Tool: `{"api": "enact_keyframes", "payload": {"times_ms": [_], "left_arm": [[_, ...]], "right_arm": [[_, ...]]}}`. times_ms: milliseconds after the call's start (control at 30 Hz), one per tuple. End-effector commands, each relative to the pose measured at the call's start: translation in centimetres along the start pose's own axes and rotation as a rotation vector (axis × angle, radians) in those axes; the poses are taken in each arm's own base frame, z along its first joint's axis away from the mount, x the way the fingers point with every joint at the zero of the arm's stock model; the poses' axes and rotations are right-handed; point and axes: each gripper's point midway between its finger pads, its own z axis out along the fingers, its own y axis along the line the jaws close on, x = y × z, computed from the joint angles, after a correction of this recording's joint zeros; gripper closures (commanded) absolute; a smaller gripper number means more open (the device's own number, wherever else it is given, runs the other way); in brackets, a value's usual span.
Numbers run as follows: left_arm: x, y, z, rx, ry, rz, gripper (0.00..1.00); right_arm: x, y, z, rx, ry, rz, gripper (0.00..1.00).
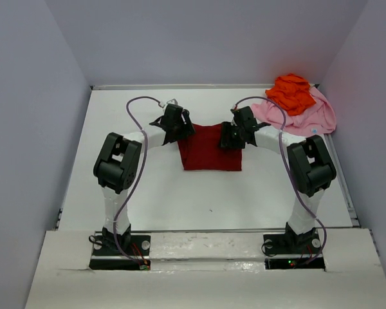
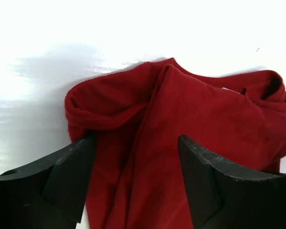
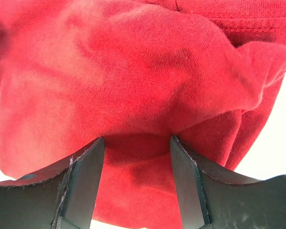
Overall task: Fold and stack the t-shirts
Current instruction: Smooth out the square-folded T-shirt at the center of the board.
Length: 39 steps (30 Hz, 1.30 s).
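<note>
The dark red t-shirt (image 1: 209,153) lies partly folded in the middle of the table. My left gripper (image 1: 184,129) is at its far left corner and my right gripper (image 1: 230,136) at its far right corner. In the left wrist view the left gripper (image 2: 136,143) is open, with bunched red cloth (image 2: 195,109) between and beyond its fingers. In the right wrist view the right gripper (image 3: 137,143) is open, with the red cloth (image 3: 133,62) bulging over its fingertips. The bright orange shirt (image 1: 293,92) lies crumpled on the light pink shirt (image 1: 312,117) at the far right corner.
The white table (image 1: 128,206) is walled in by grey panels on the left, back and right. A raised rail (image 1: 341,174) runs along the right edge. Cables loop above both arms.
</note>
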Motion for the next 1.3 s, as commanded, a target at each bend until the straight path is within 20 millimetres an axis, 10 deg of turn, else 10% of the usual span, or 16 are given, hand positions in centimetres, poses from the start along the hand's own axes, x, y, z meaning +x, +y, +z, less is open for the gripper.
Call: {"api": "enact_keyframes", "payload": {"times_ms": [0,233,500,800,1267], "left_arm": [[-5.7,-3.2,-6.2,0.067,-0.156,0.022,0.21],[-8.4,-5.5,-14.5,0.149,-0.28,0.02,0.21],[1.9,-2.6,-16.5,0.215,-0.175,-0.039,0.21],[9.3,1.4,-15.3,0.186,-0.103,-0.065,0.21],[9.4,1.1,-13.2,0.168,-0.101,-0.008,0.21]], "right_arm": [[-1.7,1.7,-3.5,-0.05,-0.054,-0.028,0.37],[-3.6,1.9,-9.8,-0.024,-0.212,-0.012,0.36],[2.0,-2.4,-10.3,0.103,-0.207,0.114,0.37],[6.3,-4.4,-8.1,0.139,-0.144,0.155,0.37],[5.0,-3.5,-7.3,0.11,-0.145,0.122,0.37]]}}
